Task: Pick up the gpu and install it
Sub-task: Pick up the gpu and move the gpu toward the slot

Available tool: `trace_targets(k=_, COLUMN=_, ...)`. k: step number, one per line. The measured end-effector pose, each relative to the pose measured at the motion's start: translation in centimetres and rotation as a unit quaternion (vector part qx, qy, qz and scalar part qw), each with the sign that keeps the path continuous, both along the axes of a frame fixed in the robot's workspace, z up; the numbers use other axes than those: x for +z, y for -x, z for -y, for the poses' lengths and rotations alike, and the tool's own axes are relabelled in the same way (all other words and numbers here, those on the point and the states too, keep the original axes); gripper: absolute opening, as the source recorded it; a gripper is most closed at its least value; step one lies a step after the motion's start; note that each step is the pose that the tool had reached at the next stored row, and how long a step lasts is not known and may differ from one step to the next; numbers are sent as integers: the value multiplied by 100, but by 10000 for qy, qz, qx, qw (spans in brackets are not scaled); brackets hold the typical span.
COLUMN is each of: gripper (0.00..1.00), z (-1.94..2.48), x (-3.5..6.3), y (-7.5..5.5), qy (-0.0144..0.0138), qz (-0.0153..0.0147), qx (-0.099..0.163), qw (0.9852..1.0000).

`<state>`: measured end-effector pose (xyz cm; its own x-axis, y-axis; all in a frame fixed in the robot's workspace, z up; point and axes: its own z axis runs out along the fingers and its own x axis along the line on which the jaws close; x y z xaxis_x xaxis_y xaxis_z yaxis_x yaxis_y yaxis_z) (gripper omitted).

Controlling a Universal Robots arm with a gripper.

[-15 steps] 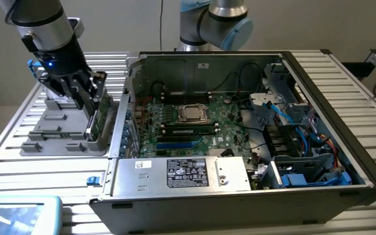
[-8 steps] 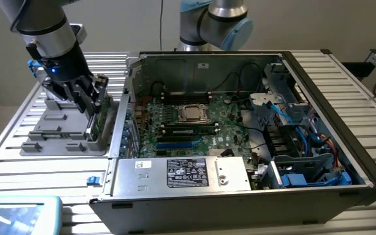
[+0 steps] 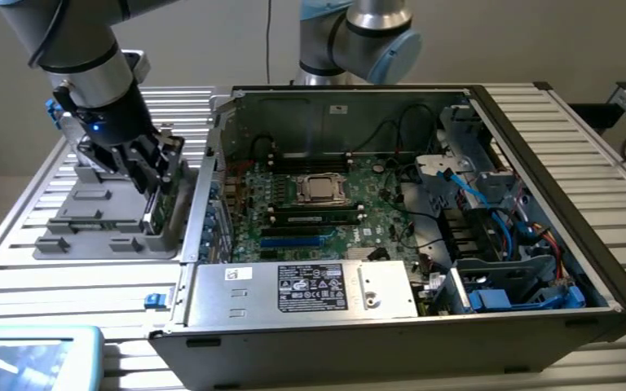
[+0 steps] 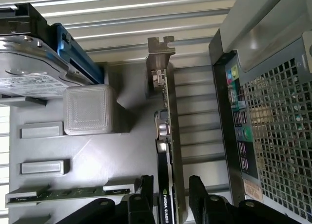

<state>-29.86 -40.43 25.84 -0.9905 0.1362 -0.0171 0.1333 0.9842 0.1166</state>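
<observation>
From where I stand the arm has its claw [image 3: 147, 181] low over a grey tray [image 3: 74, 232] on the slatted table [image 3: 574, 122], and in the exterior view that tray lies at nine o'clock from the open computer case [image 3: 324, 102], just beside its wall. The graphics card [image 3: 154, 212] stands on its edge in a slot of the tray, on the side nearest the case. Seen from the wrist, the claw [image 4: 170, 192] is open, with one black finger on each side of the thin green graphics card [image 4: 168, 151] and a sliver of space showing at the finger nearer the case, so nothing is clamped. The card's silver bracket [image 4: 160, 56] is at the end away from the fingers. On the same tray are a silver hard drive [image 4: 29, 73], a grey block [image 4: 90, 109] and a memory stick [image 4: 68, 194] standing on edge. Inside the case the motherboard [image 3: 250, 213] lies bare, with the power supply [image 3: 302, 289] at six o'clock from it
</observation>
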Motion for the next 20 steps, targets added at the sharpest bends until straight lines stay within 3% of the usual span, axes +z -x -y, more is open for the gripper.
trace_targets(k=2, gripper=44, z=-21, x=-36, y=0, qy=0, qz=-1, qx=-20, qw=10000)
trace_targets(k=7, gripper=44, z=-23, x=-65, y=0, qy=-2, qz=-6, qx=-28, qw=10000)
trace_targets(k=12, gripper=44, z=-29, x=-150, y=0, qy=-32, qz=-6, qx=-27, qw=10000)
trace_targets(k=16, gripper=44, z=-29, x=-169, y=0, qy=-70, qz=-7, qx=-21, qw=10000)
trace_targets(k=20, gripper=44, z=-29, x=-171, y=0, qy=-85, qz=-7, qx=59, qw=9999)
